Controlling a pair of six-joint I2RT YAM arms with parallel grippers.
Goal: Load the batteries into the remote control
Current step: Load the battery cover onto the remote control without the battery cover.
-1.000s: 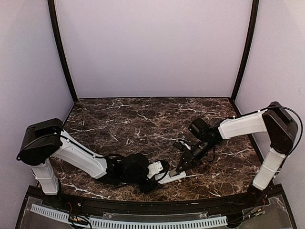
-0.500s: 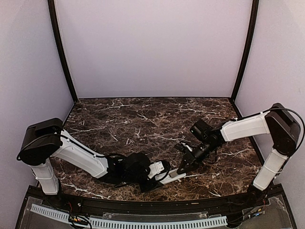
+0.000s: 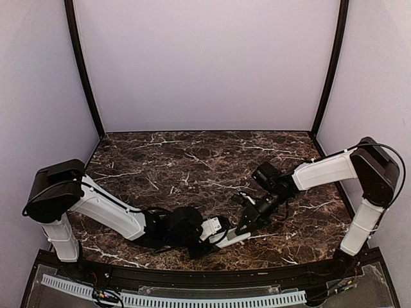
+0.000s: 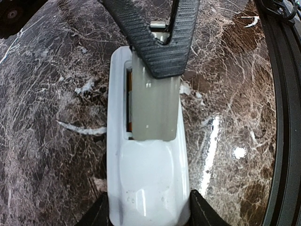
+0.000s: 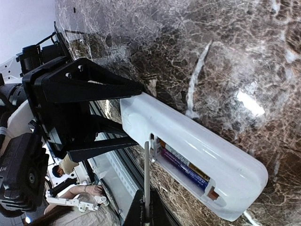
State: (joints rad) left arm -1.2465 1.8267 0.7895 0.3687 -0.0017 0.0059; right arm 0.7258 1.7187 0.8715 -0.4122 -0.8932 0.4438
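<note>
The white remote control point(image 3: 232, 238) lies back up near the table's front edge. My left gripper point(image 3: 215, 232) is shut on its near end, with a finger on each side in the left wrist view point(image 4: 149, 213). A purple battery and a gold and dark one lie in the open slot of the remote point(image 5: 188, 136). My right gripper point(image 5: 148, 209) is shut on the flat grey cover piece point(image 5: 147, 174), whose far end touches the slot's end. In the left wrist view the cover point(image 4: 155, 110) lies over most of the slot, with the right gripper's fingers point(image 4: 162, 52) on it.
The dark marble table point(image 3: 192, 160) is ringed by lilac walls. A black rail point(image 4: 280, 122) runs along the front edge, close beside the remote. A person's hand point(image 5: 89, 190) shows beyond that edge.
My right wrist shifted slightly right and then back left over the remote, still holding the cover. The left arm and the remote have not moved.
</note>
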